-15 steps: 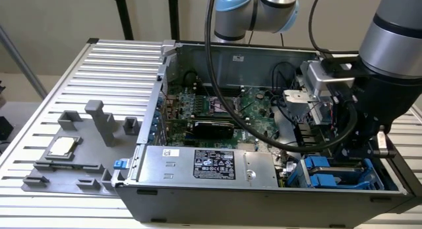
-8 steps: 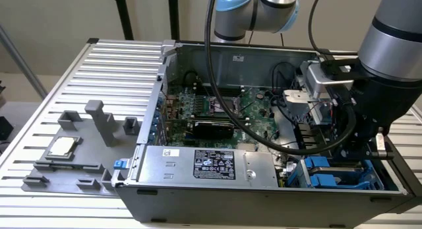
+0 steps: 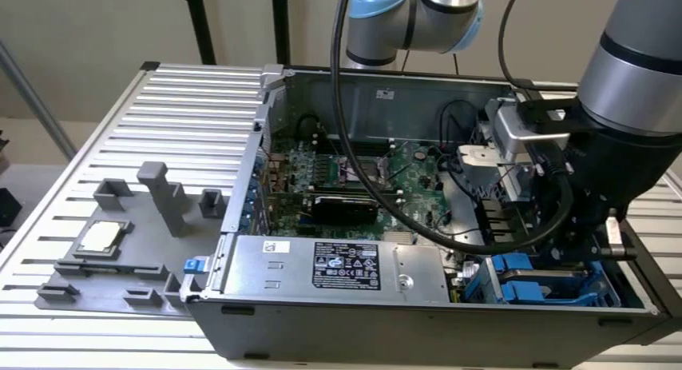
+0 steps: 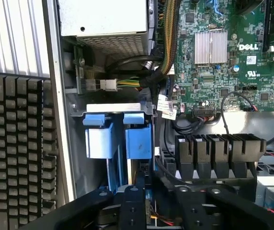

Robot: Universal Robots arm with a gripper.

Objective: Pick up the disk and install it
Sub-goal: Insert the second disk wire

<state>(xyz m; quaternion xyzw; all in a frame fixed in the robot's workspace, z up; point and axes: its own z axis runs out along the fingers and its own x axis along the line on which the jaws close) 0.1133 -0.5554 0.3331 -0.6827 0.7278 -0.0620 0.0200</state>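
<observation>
Gripper (image 4: 142,201) hovers over blue drive cage (image 4: 118,139) (inside case).

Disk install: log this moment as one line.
phase: install | gripper: low over cage, inside case | disk: blue rails at cage

Ribbed metal tabletop (image 3: 160,106) carries an open computer case (image 3: 426,322). A grey fixture tray (image 3: 128,250) lies beside it, holding a small square chip (image 3: 98,238).
</observation>
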